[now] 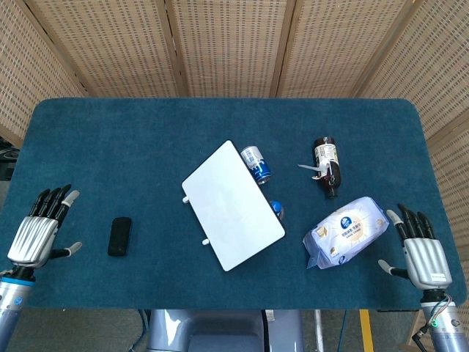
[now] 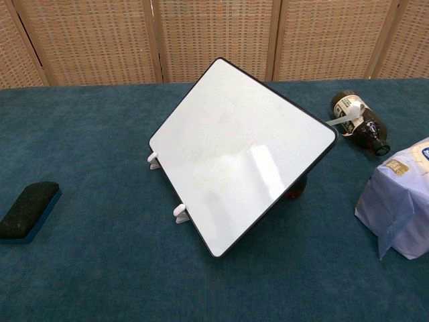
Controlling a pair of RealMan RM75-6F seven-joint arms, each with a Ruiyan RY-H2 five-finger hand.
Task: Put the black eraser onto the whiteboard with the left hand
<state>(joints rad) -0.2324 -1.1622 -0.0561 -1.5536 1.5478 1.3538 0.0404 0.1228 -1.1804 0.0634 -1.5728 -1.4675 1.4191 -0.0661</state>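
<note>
One black eraser with a blue bottom (image 1: 120, 236) lies flat on the blue table (image 1: 132, 147), near the left robot hand (image 1: 38, 229) but not touching it. One white board with a dark rim (image 1: 232, 206) sits tilted in the middle, well apart from the eraser. I count one blue can, one blue-capped bottle, one brown bottle (image 1: 327, 166) and one pack of wipes (image 1: 344, 232). Both the left and the right robot hand (image 1: 421, 249) are spread wide, holding nothing.

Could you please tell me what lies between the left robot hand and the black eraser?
Nothing: in the head view only bare blue tablecloth separates the open left robot hand from the black rectangular eraser.
</note>
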